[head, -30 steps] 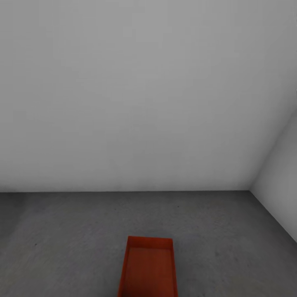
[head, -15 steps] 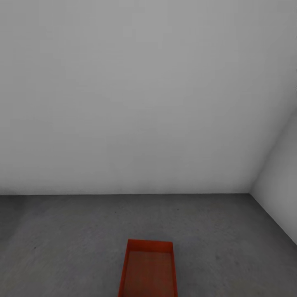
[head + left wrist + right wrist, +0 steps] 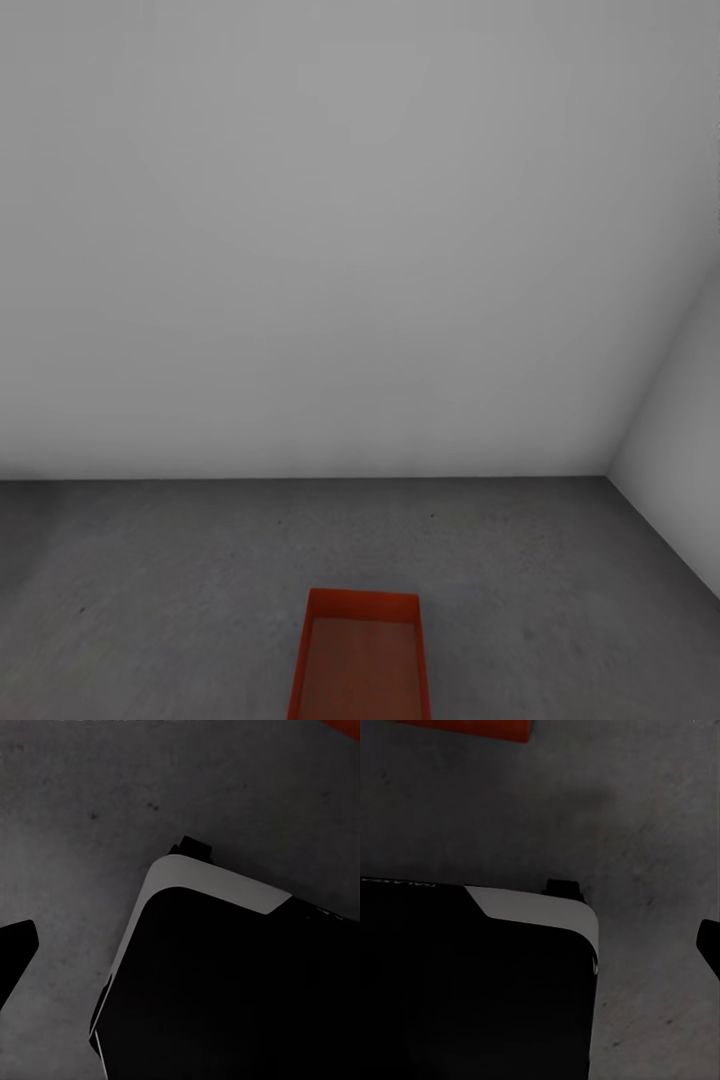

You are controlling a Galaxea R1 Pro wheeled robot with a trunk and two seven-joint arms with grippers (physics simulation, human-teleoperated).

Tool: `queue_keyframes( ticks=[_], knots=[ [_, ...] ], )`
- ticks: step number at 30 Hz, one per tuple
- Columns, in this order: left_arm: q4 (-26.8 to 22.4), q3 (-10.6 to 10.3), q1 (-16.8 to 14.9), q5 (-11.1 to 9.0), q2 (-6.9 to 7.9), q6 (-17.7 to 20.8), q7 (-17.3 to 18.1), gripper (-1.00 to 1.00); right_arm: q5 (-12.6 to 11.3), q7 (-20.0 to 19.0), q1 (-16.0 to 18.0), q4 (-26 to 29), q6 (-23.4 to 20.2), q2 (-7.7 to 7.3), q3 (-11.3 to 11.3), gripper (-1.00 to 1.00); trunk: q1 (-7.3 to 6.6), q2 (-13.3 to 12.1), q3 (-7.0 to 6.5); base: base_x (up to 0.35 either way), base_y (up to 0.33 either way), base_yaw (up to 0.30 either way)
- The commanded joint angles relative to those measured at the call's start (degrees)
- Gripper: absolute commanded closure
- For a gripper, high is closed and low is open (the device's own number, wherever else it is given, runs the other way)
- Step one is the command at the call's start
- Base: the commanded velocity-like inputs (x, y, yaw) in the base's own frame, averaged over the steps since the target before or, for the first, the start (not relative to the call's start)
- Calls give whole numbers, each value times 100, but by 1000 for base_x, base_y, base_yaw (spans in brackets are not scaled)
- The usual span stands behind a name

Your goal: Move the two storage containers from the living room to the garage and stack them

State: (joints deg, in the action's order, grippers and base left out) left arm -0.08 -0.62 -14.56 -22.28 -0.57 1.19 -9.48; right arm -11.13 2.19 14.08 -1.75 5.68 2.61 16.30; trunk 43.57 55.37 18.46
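A red-orange storage container (image 3: 362, 655) sits open-topped on the garage's dark grey concrete floor (image 3: 150, 580) near a white wall corner (image 3: 610, 470) (its near end cut off by the frame); both wrist cameras look down past the robot's black-and-white base (image 3: 225, 975); neither pincer's opening can be told.

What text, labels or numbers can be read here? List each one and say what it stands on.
None can be read.
The red bin has plain walls with no label.
The wall and the concrete floor carry no sign.
Faint pale marks sit along the edge of the robot's black base in the right wrist view, too small and blurred to read.
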Motion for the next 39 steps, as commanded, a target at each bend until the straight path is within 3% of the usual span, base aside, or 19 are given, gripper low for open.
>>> queue_keyframes(
  ticks=[1, 15, 29, 39],
  knots=[
    [-1, -9, -2, -22, -2, 13, -19, -100, -56, 9, 8, -19, 35, 4, 49, -100, 0, 4, -3, 0, 0, 0],
    [-1, -10, 9, -21, -23, 13, -19, -100, -67, 9, 8, -19, 60, -14, 49, -100, 0, 4, -114, -26, 0, 0],
    [-1, -11, 23, -30, -78, 19, -19, -100, -35, 9, 8, -11, 57, -45, 56, -100, 0, 4, -120, -322, 0, 0],
    [-1, -10, 40, -31, -83, 13, -19, -100, 259, 14, 8, -10, 52, -37, 57, -100, 0, 4, -120, -346, 0, 0]
  ],
)
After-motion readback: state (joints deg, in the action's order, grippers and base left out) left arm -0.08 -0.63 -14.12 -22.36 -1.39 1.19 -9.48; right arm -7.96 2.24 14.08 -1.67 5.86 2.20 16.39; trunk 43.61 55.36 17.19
